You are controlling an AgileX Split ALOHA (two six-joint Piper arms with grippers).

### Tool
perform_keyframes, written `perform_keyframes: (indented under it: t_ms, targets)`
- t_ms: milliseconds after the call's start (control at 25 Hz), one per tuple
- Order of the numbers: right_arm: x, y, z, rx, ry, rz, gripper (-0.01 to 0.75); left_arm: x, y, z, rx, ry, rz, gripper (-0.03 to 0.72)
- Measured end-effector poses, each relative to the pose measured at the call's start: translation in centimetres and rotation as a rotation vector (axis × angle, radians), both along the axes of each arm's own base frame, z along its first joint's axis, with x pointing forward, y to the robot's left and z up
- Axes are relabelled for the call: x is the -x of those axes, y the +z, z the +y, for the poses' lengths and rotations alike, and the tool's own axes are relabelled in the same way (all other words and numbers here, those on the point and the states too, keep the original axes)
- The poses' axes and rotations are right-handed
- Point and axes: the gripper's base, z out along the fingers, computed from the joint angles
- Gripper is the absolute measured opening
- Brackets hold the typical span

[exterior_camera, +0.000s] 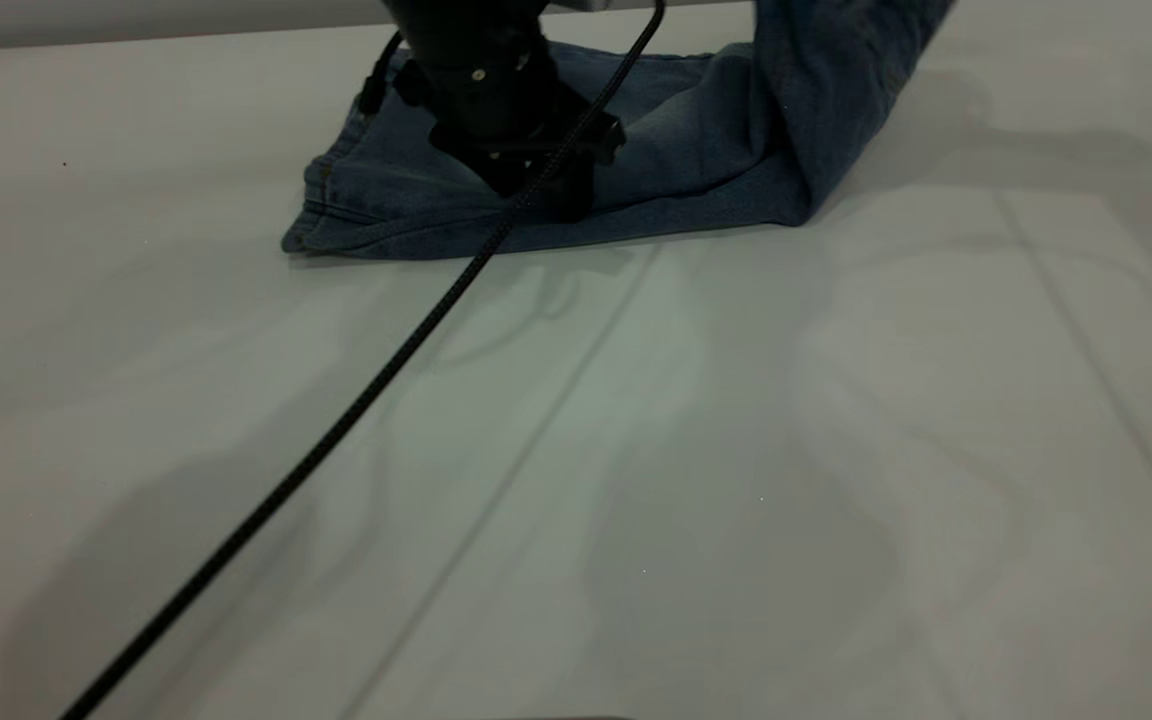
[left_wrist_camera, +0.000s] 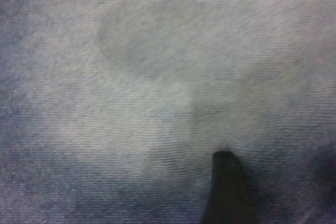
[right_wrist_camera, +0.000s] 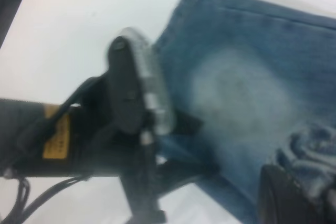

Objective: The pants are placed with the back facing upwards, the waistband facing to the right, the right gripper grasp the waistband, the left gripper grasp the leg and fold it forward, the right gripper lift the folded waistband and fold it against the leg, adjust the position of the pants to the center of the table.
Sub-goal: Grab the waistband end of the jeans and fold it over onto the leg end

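Pressing my left gripper [exterior_camera: 536,195] on the pants [exterior_camera: 696,150] under it, jaws unclear; right gripper [right_wrist_camera: 294,192] holds the waistband [right_wrist_camera: 310,150] lifted. The fold may slip sideways.

On my exterior feed the left tool [exterior_camera: 536,195] and its wrist housing are matte black, with one bright screw head on the casing and a braided black cable [exterior_camera: 336,425] trailing from it. My right wrist feed shows that same arm carrying a clear-rimmed black camera module [right_wrist_camera: 137,88], a yellow label [right_wrist_camera: 58,137] and thin black leads. One dark, blunt fingertip [left_wrist_camera: 227,190] shows in my left wrist feed.
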Motion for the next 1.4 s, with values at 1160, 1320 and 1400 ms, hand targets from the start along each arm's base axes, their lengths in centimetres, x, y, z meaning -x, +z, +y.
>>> perform_keyframes:
  t_ms: [1160,1320,1400]
  targets:
    - [0.9,3.6,6.4,0.045,0.203,-0.073,0.024,-4.4,-0.5,7.7,-0.11,0.124,0.126,0.442]
    - [1.7,4.7,9.9,0.046,0.272,-0.101,0.024,-4.2,-0.5,7.0,-0.107,0.111,0.12,0.442]
    - [2.2,4.8,11.4,0.046,0.296,-0.109,0.025,-4.2,-0.5,7.0,-0.106,0.111,0.12,0.442]
